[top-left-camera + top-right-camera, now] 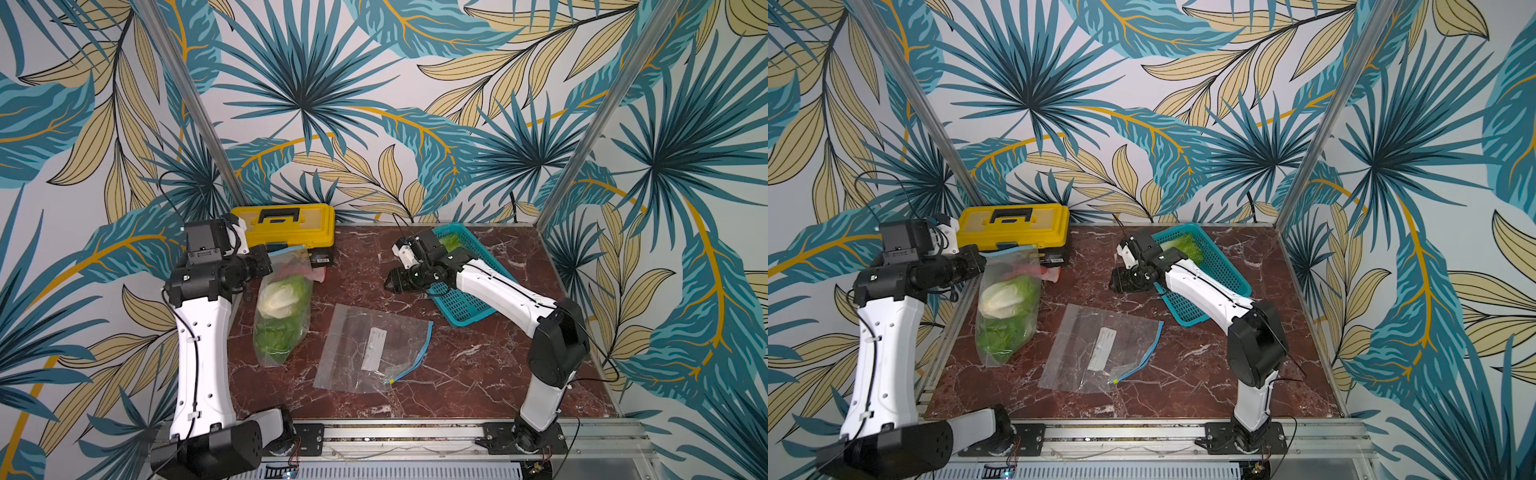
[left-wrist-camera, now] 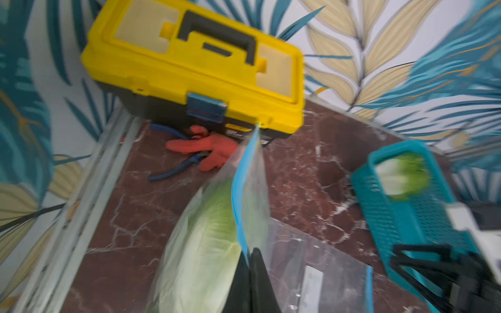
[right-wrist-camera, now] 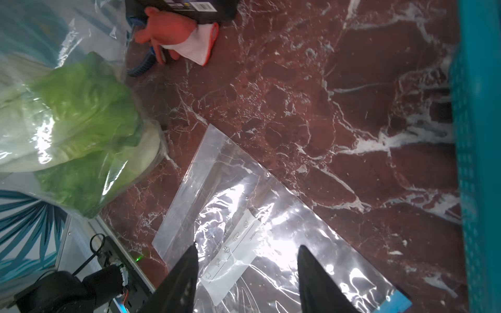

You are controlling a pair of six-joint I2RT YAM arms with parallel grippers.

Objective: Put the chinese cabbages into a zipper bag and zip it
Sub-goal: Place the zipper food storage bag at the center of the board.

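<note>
Remote view: my left gripper point(image 2: 250, 261) is pinching the blue zip strip of a clear, crinkly zipper bag point(image 1: 284, 307), jaws pressed together on it, and is holding the bag's top up at the table's left side. As far as I can tell through the film, two chinese cabbages point(image 1: 274, 301) are sitting inside, creamy at the base and frilly green on top. A third cabbage point(image 1: 451, 242) is lying in the teal mesh basket point(image 1: 461, 303) at far right, where my right arm is crossing over it. My right gripper point(image 3: 246, 253) is hanging spread and empty over a second bag point(image 1: 370, 349), flat, glossy and white-labelled, mid-table. One yellow toolbox point(image 1: 286, 224) with a black handle, one orange-red glove point(image 2: 211, 151) and blue-handled pliers point(image 2: 168, 173) are lying at far left on the red-brown marbled table point(image 1: 478, 374).
</note>
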